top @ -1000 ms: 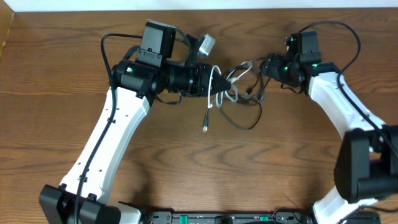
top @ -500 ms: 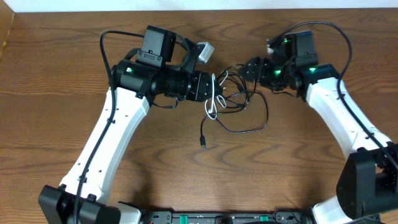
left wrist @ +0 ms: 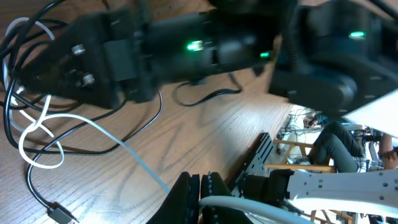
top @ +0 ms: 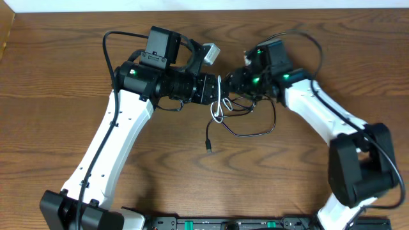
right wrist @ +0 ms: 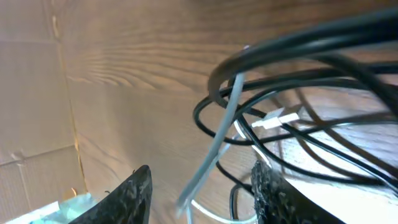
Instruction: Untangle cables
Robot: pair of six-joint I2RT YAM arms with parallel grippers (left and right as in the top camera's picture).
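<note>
The thin white cable [top: 218, 110] and the thin black cable [top: 255, 131] lie tangled at the table's middle, between the two grippers. The black cable's plug end [top: 209, 146] rests on the wood in front. My left gripper [top: 218, 89] is shut on the white cable; in the left wrist view the jaws [left wrist: 200, 190] pinch it, with a white loop [left wrist: 37, 140] and black strands [left wrist: 152, 115] beyond. My right gripper [top: 235, 80] is open right at the tangle. In the right wrist view its fingers [right wrist: 202, 193] straddle a pale cable strand [right wrist: 219, 146], with black loops [right wrist: 280, 81] above.
Brown wooden table [top: 57, 128]. A small grey-white block [top: 211, 52] sits just behind the left wrist. The arms' own thicker black cables arch over both wrists. The table's far edge runs along the top of the overhead view.
My right gripper has moved left, up against the tangle and close to my left gripper. The black loop shifted right and its plug end slid a little forward. The left gripper has barely moved.
</note>
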